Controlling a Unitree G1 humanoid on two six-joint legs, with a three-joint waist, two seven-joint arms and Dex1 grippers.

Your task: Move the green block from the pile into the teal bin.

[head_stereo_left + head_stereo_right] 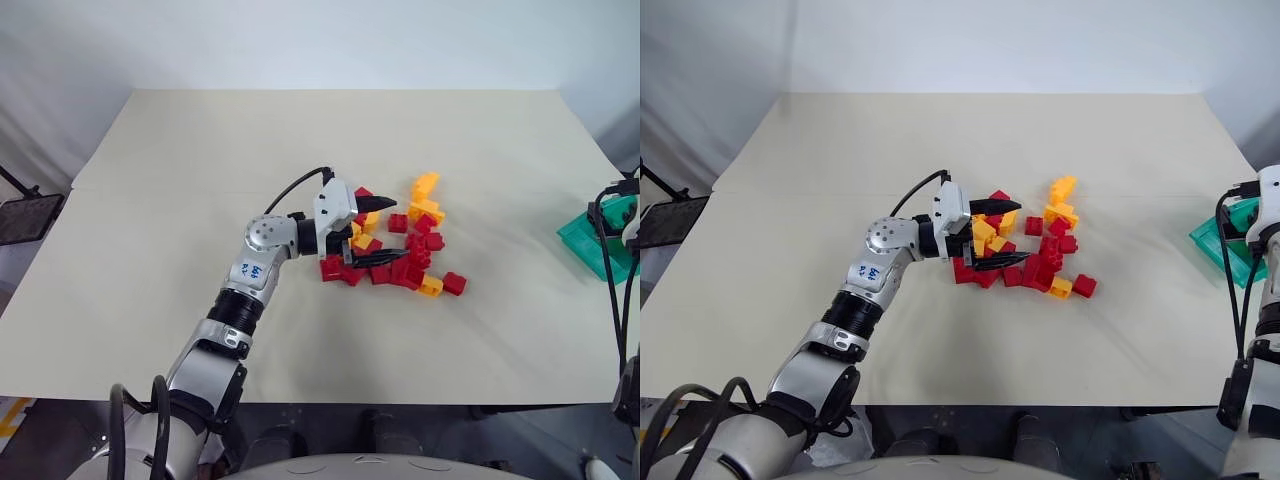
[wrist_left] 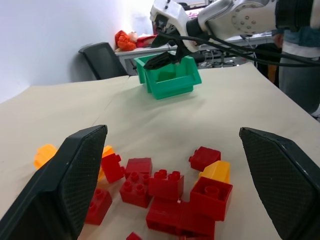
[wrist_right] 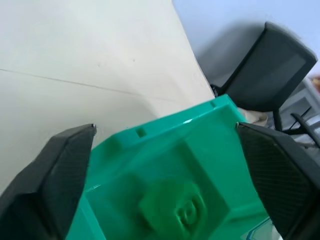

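The green block [image 3: 175, 210] lies inside the teal bin [image 3: 200, 165], which stands at the table's right edge [image 1: 585, 240]. My right gripper [image 3: 165, 127] hangs open just above the bin with nothing between its fingers; it also shows in the left wrist view [image 2: 165, 50]. The pile [image 1: 410, 250] of red and yellow-orange bricks sits right of the table's middle. My left gripper [image 1: 372, 236] is open at the pile's left side, both fingers level, well above the bricks. Below its fingers [image 2: 65, 185] lie several red bricks [image 2: 165, 185], none gripped.
The beige table [image 1: 200, 150] is bare left of and behind the pile. A black chair [image 2: 102, 60] stands beyond the bin's side of the table, with a desk carrying an orange-red soft toy [image 2: 127, 39]. A person [image 2: 297, 60] stands near that edge.
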